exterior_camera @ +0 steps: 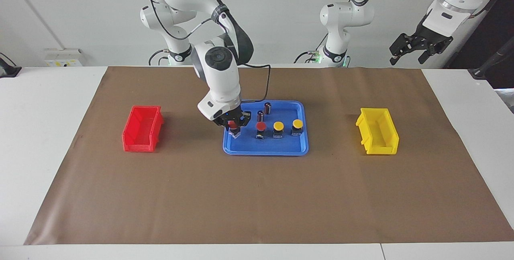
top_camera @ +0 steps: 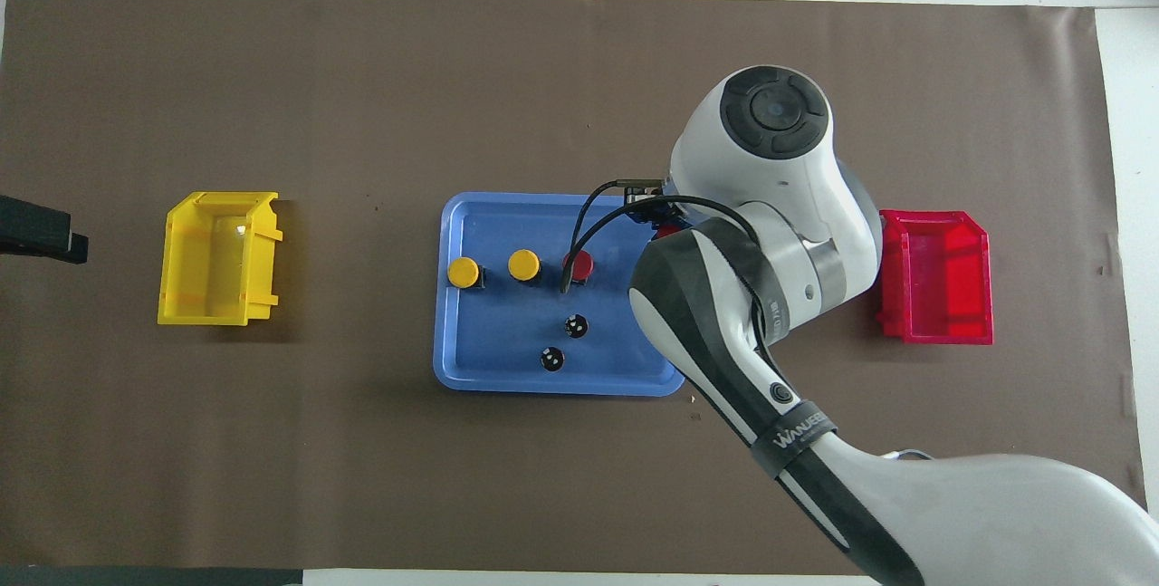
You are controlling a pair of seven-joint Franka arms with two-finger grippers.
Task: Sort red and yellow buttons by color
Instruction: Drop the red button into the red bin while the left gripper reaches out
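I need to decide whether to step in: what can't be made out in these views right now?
- Overhead view: right arm hides the right gripper and its red button.
- Facing view: whether that button's base has cleared the blue tray is too small to tell.
- Left gripper: fingers indistinct; cut off at the overhead view's edge.

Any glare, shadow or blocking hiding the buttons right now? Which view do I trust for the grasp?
Facing view: even light, soft shadows, no glare; the right gripper visibly grips the held red button over the blue tray. Overhead view: the right arm covers that gripper and most of the button; one small glare spot inside the yellow bin. The left gripper waits raised.
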